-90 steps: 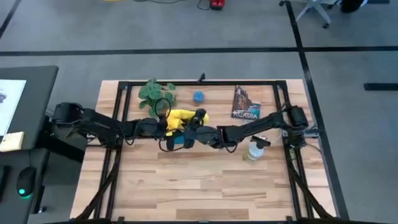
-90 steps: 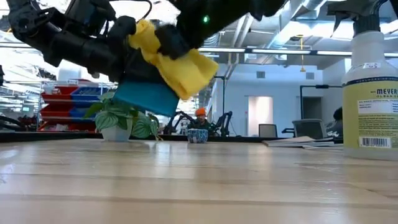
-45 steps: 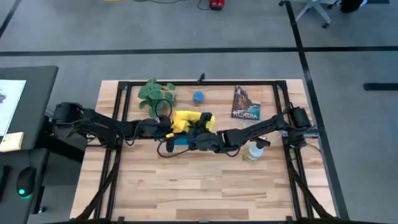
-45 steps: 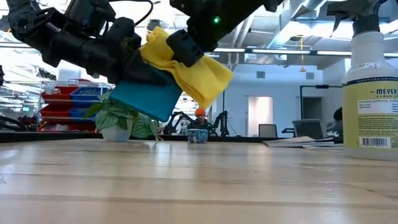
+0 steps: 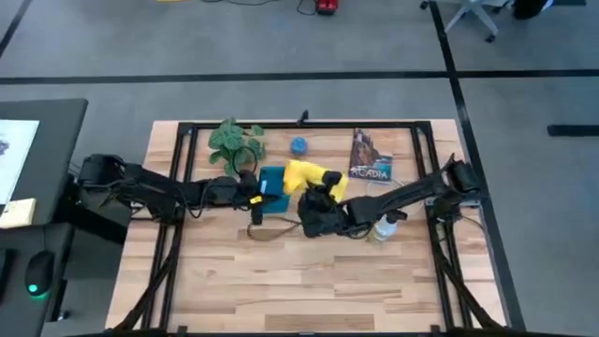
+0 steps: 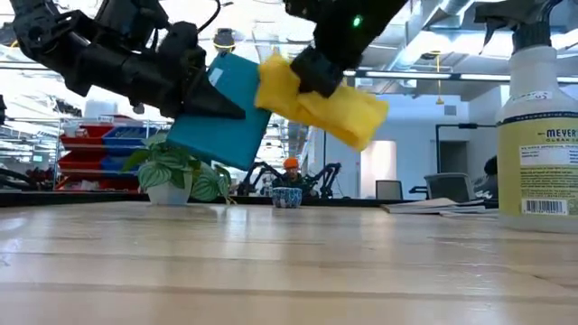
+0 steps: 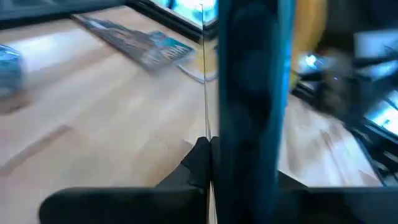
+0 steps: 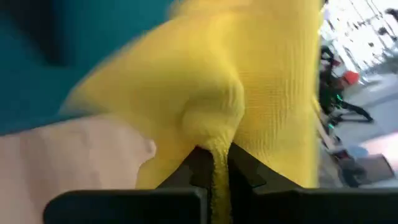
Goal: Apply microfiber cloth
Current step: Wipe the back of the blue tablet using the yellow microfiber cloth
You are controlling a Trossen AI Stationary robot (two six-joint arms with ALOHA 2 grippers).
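The right gripper [image 5: 319,198] was clamped on the cloth [image 5: 310,177], its two fingers [image 8: 198,163] pinching a fold of the yellow fabric between them in the right wrist view. The cloth hung bunched in the air above the table [image 5: 309,281], clear of the wood, with its loose end drooping away from the gripper in the low view [image 6: 325,102]. Just beside it, the left gripper [image 5: 253,190] held the tablet [image 5: 271,182] up off the table by one edge, its jaws closed on that edge; the left wrist view showed the tablet [image 7: 252,93] edge-on, standing straight out from between the fingers. In the low view the tablet [image 6: 221,113] was tilted, its teal back toward the camera, and the cloth's near end met or overlapped the tablet's upper corner. A spray bottle [image 5: 384,226] stood on the table near the right arm, and a potted plant [image 5: 232,140], a small blue cup [image 5: 299,145] and a booklet [image 5: 371,155] sat along the far side.
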